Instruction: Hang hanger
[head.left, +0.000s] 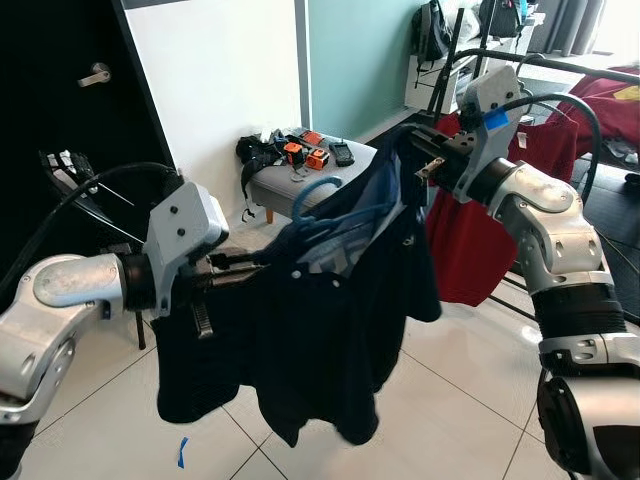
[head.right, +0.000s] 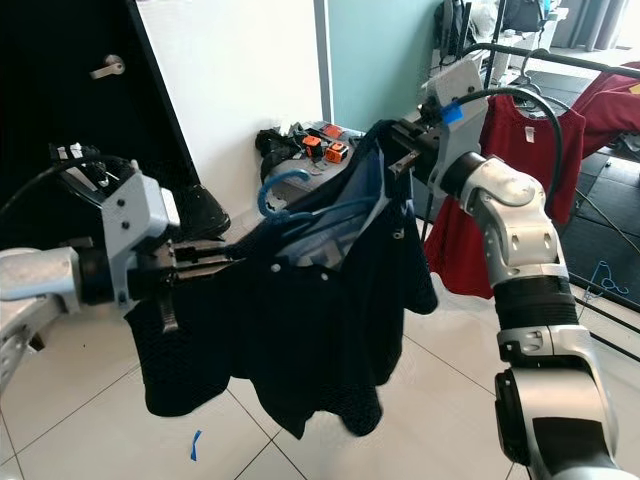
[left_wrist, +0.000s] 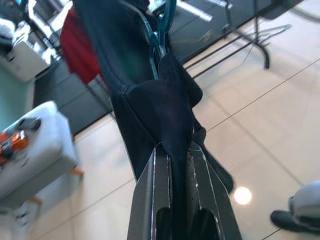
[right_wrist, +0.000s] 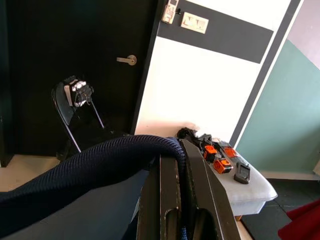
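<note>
Both silver arms are raised in front of the robot with a dark navy shirt (head.left: 330, 330) stretched between them, well off the tiled floor (head.left: 470, 400). The left arm reaches in from nine o'clock, forearm level, and its left gripper (head.left: 250, 262) has its fingers (left_wrist: 150, 200) clamped together on a fold of the shirt's shoulder. The right arm bends up from four o'clock, elbow out, and its right gripper (head.left: 425, 150) pinches the shirt's thick collar edge at the top, fingers (right_wrist: 172, 195) closed on the cloth. A blue hanger (head.left: 320, 195) sits inside the shirt's neck, its hook curling up between the two grippers. Behind, at one o'clock, a red garment (head.left: 470, 250) hangs on a black clothes rack (head.right: 560, 60). At twelve o'clock a grey stool (head.left: 300, 185) carries small orange and black gadgets (head.left: 305, 152). A black door (head.left: 60, 90) stands at ten o'clock.
</note>
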